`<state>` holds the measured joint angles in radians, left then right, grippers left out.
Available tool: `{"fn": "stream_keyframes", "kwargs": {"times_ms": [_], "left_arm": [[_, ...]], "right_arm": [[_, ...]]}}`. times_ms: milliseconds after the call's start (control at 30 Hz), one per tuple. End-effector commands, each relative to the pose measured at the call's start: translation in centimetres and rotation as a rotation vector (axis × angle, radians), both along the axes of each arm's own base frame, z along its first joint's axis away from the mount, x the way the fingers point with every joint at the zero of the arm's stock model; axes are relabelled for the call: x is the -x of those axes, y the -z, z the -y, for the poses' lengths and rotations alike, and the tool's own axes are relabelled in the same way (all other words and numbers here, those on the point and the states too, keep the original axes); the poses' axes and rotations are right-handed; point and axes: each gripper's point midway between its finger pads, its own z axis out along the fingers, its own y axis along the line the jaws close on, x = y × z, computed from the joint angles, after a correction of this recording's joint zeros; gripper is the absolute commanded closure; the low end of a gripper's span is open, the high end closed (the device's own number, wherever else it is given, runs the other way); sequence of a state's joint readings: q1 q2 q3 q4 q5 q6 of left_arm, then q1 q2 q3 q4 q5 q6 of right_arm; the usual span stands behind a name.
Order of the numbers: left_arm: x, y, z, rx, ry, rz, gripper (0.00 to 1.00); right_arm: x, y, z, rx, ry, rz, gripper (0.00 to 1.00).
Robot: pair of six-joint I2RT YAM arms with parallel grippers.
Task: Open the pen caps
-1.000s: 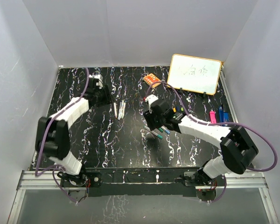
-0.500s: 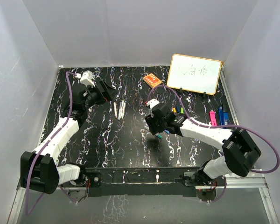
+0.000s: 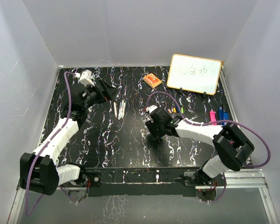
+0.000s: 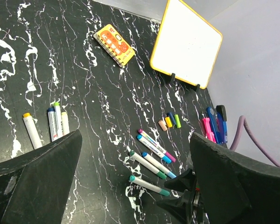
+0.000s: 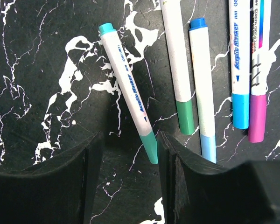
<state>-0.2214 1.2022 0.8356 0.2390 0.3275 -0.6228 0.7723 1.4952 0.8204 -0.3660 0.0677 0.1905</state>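
- Black worktop [image 5: 42, 93], white-veined like marble, carries five slim round white markers [image 5: 128, 88], each capped in smooth plastic: teal cap [image 5: 150, 145], green cap [image 5: 185, 116], pale-blue cap [image 5: 207, 147], blue cap [image 5: 241, 111], pink cap [image 5: 257, 119].
- Four stubby loose caps [image 4: 169, 121] lie side by side near the whiteboard [image 4: 186, 44].
- Right fingers [image 5: 51, 182] stand parted, with the teal cap between them.
- Left fingers [image 4: 37, 186] gape wide, empty.

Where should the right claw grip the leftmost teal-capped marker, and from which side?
Grip the teal cap, coming straight down from above. The marker lies flat on the table with its cap end between the open right claw's fingers, so they can close across its narrow width. The green-capped marker lies apart.
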Motion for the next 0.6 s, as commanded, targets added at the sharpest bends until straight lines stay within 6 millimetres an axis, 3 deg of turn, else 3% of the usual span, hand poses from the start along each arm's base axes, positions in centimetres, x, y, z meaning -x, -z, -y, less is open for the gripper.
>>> {"fn": "stream_keyframes", "kwargs": {"times_ms": [0, 367, 567], "left_arm": [[0.7, -1.7, 0.1, 0.02, 0.017, 0.055, 0.02], [1.2, -2.3, 0.0, 0.027, 0.016, 0.068, 0.01], [1.8, -2.6, 0.1, 0.05, 0.022, 0.077, 0.02]], "right_arm": [[-0.6, 0.0, -0.7, -0.019, 0.013, 0.02, 0.54], [-0.4, 1.7, -0.3, 0.008, 0.015, -0.006, 0.6], [0.0, 2.6, -0.3, 0.017, 0.009, -0.031, 0.76]]}}
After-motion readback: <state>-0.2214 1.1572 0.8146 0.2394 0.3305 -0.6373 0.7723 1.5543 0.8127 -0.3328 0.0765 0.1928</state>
